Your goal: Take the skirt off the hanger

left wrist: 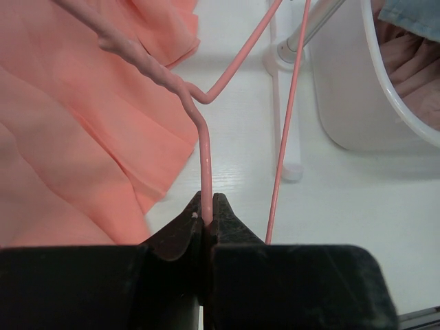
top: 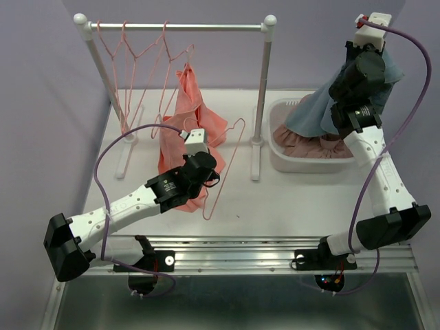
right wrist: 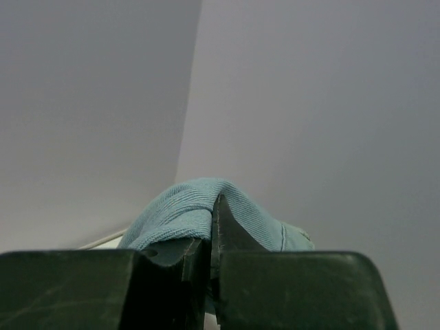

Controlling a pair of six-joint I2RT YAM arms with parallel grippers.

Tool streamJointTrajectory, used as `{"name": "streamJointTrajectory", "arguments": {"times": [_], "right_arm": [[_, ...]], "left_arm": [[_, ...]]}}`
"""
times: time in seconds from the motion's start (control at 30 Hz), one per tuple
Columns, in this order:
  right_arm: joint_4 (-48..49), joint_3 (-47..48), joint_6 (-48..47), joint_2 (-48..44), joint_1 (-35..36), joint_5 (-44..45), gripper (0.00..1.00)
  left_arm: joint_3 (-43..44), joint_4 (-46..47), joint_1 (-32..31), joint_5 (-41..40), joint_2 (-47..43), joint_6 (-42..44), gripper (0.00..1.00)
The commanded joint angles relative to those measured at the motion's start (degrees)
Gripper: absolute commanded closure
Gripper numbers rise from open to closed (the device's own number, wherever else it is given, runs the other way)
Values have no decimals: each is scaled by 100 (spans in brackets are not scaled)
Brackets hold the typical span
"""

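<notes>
My left gripper (top: 206, 172) (left wrist: 207, 206) is shut on a shoulder wire of a pink wire hanger (top: 230, 155) (left wrist: 203, 137). The hanger's bare triangle leans over the table in front of the rack. A salmon skirt (top: 185, 120) (left wrist: 75, 137) drapes from the rack down to the table just left of this hanger; whether it touches the hanger I cannot tell. My right gripper (top: 368, 38) (right wrist: 212, 206) is raised high at the back right and shut on a blue skirt (top: 316, 110) (right wrist: 185, 206), which hangs down over the white basket (top: 278, 161).
A white clothes rack (top: 179, 26) stands at the back with several empty pink hangers (top: 130, 62) on its rail. Its right post (top: 260, 103) stands beside the basket, which holds a dusty-pink ruffled garment (top: 309, 146). The basket also shows in the left wrist view (left wrist: 344, 89).
</notes>
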Motion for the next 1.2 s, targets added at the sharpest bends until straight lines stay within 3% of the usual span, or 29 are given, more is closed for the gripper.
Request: {"name": "streamJointTrajectory", "arguments": {"times": [0.0, 0.17, 0.47, 0.67, 0.83, 0.97, 1.1, 1.17], "right_arm": [[-33, -475, 818, -428, -49, -537, 99], [-227, -1809, 1994, -571, -49, -1538, 99], [-218, -2928, 3472, 115, -102, -1057, 99], [-236, -3683, 4079, 405, -506, -1258, 99], [-227, -3939, 4370, 879, -989, -2047, 99], [-639, -3641, 4475, 1451, -990, -2067, 99], [-675, -3632, 4485, 1417, -990, -2120, 99], [-789, -3570, 4485, 1233, -990, -2068, 93]], "left_arm": [[236, 119, 22, -140, -123, 123, 100], [306, 119, 22, -122, -167, 192, 100], [333, 180, 13, -78, -351, 439, 100], [403, 224, 5, 53, -404, 798, 100], [534, 312, -109, 229, -430, 1264, 100], [648, 348, -329, 203, -501, 1599, 100], [807, 348, -505, 106, -606, 1810, 100], [912, 348, -566, 98, -694, 1906, 100]]}}
